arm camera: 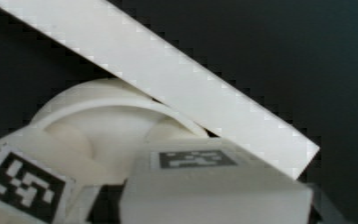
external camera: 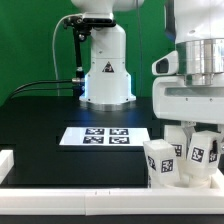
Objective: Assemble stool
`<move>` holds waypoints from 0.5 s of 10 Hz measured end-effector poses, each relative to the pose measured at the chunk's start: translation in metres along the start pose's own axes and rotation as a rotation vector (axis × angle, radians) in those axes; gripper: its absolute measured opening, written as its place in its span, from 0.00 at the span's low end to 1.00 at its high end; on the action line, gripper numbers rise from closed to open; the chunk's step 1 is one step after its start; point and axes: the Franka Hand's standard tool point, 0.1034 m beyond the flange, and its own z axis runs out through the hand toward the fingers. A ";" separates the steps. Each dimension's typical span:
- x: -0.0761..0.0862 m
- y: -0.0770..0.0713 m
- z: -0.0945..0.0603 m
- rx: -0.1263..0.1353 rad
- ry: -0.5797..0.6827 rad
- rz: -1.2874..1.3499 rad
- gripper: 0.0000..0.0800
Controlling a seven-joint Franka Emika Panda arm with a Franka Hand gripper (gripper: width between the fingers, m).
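Observation:
My gripper (external camera: 192,132) hangs low at the exterior view's right, over a cluster of white stool parts. A chunky white leg (external camera: 205,151) with a black-and-white tag sits right under the hand and looks gripped. In the wrist view this leg (arm camera: 211,185) fills the space between the jaws, tag facing the camera, and hides the fingers. A second tagged leg (external camera: 163,160) stands just beside it at the exterior view's left; it also shows in the wrist view (arm camera: 25,180). A rounded white part (arm camera: 105,110) lies beneath them; I cannot tell whether it is the seat.
The marker board (external camera: 105,136) lies flat mid-table. A long white border rail (external camera: 90,205) runs along the front edge, with another piece (external camera: 5,160) at the exterior view's left. A rail (arm camera: 176,70) crosses the wrist view diagonally, close to the parts. The robot base (external camera: 105,70) stands at the back.

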 end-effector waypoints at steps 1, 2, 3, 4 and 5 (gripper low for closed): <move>0.007 0.000 -0.001 0.005 -0.003 0.059 0.42; 0.008 -0.001 -0.001 0.002 -0.008 0.111 0.42; 0.010 -0.001 -0.002 0.002 -0.010 0.199 0.42; 0.011 0.001 -0.001 0.009 -0.021 0.377 0.42; 0.009 0.001 0.001 0.013 -0.030 0.534 0.42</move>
